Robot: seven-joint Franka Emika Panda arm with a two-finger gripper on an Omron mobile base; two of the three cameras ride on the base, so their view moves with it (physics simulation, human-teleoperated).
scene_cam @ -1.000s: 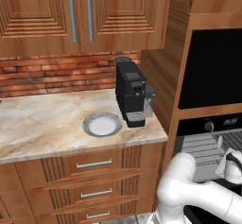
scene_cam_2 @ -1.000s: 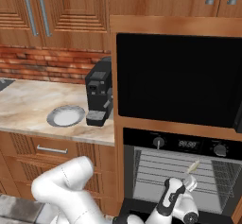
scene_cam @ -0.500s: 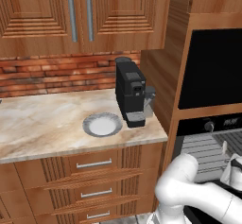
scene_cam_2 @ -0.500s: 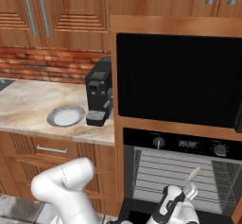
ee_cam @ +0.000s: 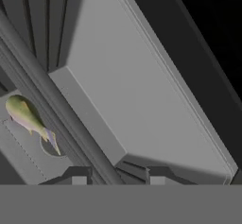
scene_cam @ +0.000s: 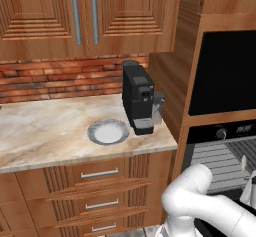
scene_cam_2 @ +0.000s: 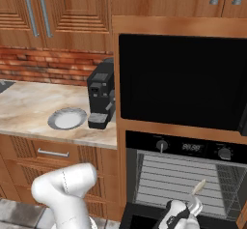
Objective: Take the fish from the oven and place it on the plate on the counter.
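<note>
The oven [scene_cam_2: 193,147] stands open, the fish on its grey racks [scene_cam_2: 164,175]. My gripper [scene_cam_2: 192,203] hangs low in front of them, open and empty. The small tan fish lies beyond the fingers. In the left base view the fish [scene_cam: 243,162] shows above the gripper [scene_cam: 248,191] at the right edge. In the hand view the fish [ee_cam: 28,116] shows left of the gripper [ee_cam: 118,173], clear of the fingers. The plate [scene_cam: 108,131] [scene_cam_2: 67,118] sits bare on the counter [scene_cam: 45,126] to the left.
A black coffee machine [scene_cam: 139,103] [scene_cam_2: 101,97] stands right beside the plate, between it and the oven's wooden side wall [scene_cam: 172,91]. A plain black glass panel [scene_cam_2: 183,78] sits above the oven. Wall cupboards [scene_cam: 85,16] hang over the counter.
The gripper has sunk a little and drifted right in front of the oven racks, and the fish has gone with it. The base, plate and coffee machine have not moved.
</note>
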